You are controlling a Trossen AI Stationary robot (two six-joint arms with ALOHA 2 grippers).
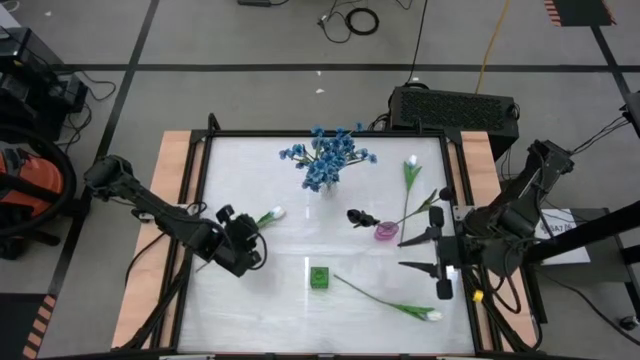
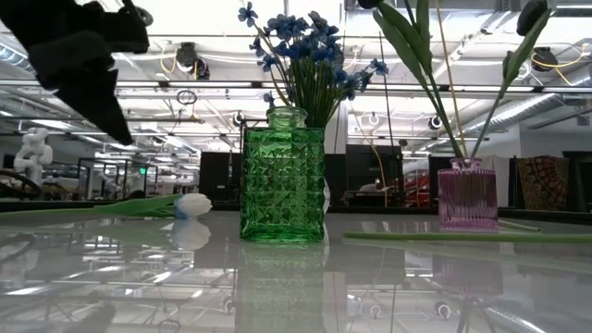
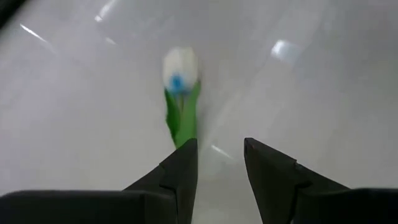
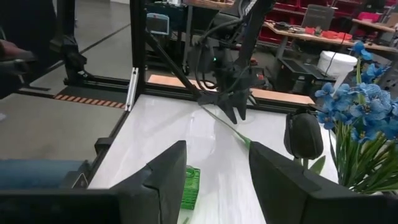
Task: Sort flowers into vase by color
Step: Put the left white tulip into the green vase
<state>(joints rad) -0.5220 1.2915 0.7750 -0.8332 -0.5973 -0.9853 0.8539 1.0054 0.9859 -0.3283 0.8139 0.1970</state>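
Left gripper (image 1: 252, 236) fingers (image 3: 180, 171) partly parted, hovering over a white tulip (image 1: 270, 214) left of centre; light, floppy, best taken mid-stem; right gripper (image 1: 437, 250) waiting, narrowly parted, holding nothing.

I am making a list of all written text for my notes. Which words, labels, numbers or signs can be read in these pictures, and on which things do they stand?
No text can be read in any view.
White sheet under the right arm: it has print, too small to read.
Small screen on the frame behind the table: blurred, not readable.
Green vase, pink vase: no label visible.
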